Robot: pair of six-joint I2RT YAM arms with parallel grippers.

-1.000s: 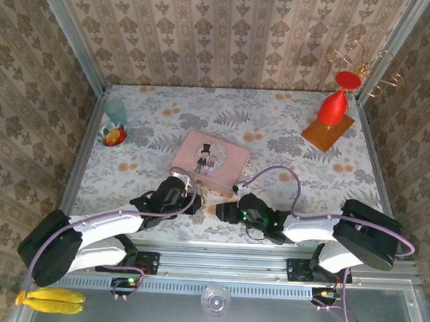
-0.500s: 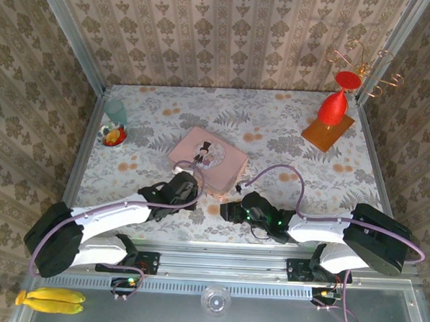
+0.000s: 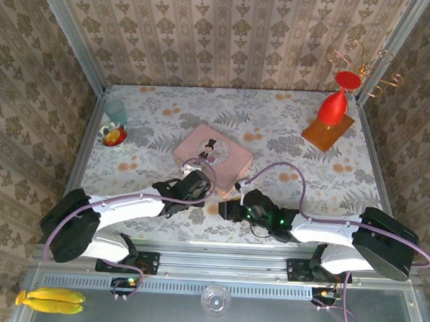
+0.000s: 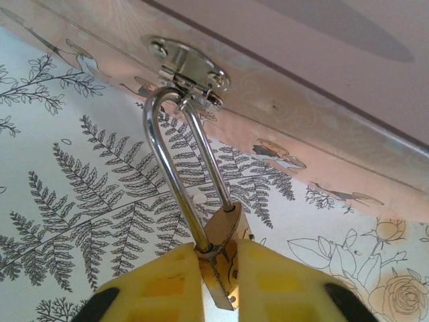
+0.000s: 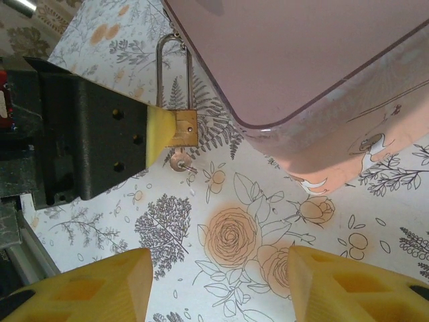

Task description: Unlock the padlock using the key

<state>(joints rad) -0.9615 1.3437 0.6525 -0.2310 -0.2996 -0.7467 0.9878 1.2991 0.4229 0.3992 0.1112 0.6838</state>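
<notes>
Left gripper (image 4: 218, 252): pinching padlock (image 5: 182, 127) hanging from box (image 5: 288, 54) hasp (image 4: 188, 64). Right gripper (image 5: 218, 258): gaping, empty, hovering near box. Approaching key-turning step; next likely closing on key (image 5: 179, 161), twisting.

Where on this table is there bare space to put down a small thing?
Free: the back strip between the cup and the red vase; the right part between the pink box and the wooden board. Crowded: before the box, where the left hand grips the padlock, right hand close.
</notes>
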